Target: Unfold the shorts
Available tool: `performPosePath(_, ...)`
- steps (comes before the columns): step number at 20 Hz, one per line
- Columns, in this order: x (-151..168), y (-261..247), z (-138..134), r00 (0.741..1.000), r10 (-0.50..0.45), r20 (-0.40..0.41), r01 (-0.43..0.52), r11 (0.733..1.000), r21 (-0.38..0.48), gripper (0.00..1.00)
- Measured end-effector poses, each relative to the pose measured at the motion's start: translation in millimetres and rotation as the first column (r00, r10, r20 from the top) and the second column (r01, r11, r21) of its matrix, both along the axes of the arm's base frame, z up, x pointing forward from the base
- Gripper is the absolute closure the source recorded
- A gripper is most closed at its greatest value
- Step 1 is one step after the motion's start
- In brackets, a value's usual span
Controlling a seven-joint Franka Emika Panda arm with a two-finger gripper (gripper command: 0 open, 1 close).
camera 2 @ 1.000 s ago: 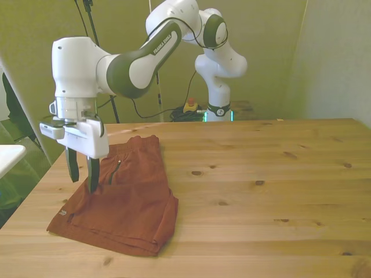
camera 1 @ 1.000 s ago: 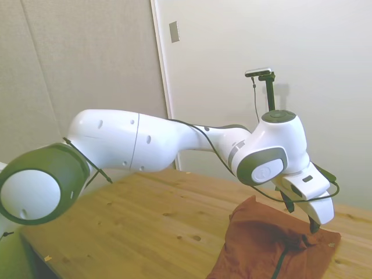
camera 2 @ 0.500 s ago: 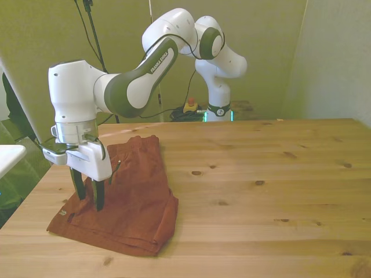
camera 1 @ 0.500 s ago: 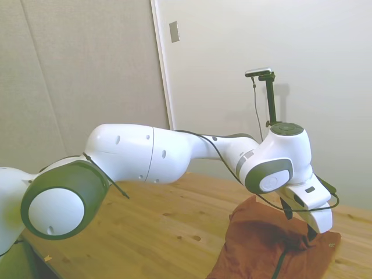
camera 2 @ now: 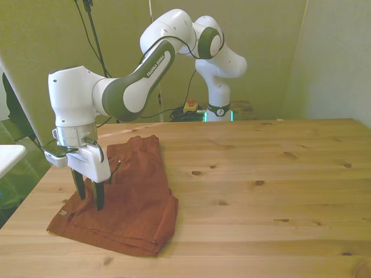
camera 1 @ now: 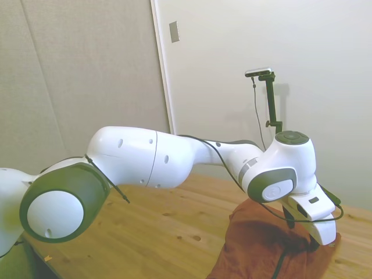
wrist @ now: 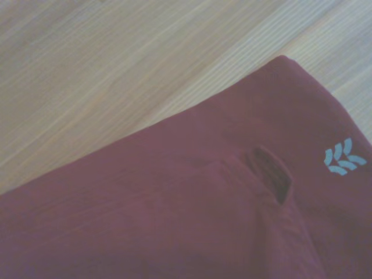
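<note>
The rust-orange shorts [camera 2: 130, 202] lie folded on the wooden table [camera 2: 261, 191] at the front view's left, with a dark drawstring line near the top. My gripper [camera 2: 88, 200] stands open, both dark fingers [camera 2: 99, 197] pointing down and their tips touching or just above the fabric near the folded stack's left edge. In the side view the shorts [camera 1: 256, 244] bunch under the gripper [camera 1: 314, 244], whose fingertips are mostly hidden. The wrist view shows the shorts [wrist: 174, 209] from close by, with a small slit and a pale blue logo [wrist: 343, 157] near a hem corner.
A white object's edge [camera 2: 8, 153] shows beyond the table at the front view's left. Bare wood [camera 2: 278, 174] spreads across the middle and right of the table.
The gripper has come down from above the shorts until its fingertips reach the fabric. It has not shifted sideways. The shorts have not moved.
</note>
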State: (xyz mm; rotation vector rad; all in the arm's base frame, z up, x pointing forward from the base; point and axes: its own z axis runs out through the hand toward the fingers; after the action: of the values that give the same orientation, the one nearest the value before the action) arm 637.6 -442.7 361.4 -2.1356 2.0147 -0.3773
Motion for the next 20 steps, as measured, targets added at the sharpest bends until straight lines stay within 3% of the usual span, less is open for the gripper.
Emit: performPosePath(20,1.0,6.6,-5.7,0.998,0.065,0.015,-0.066,0.997,0.026,1.00)
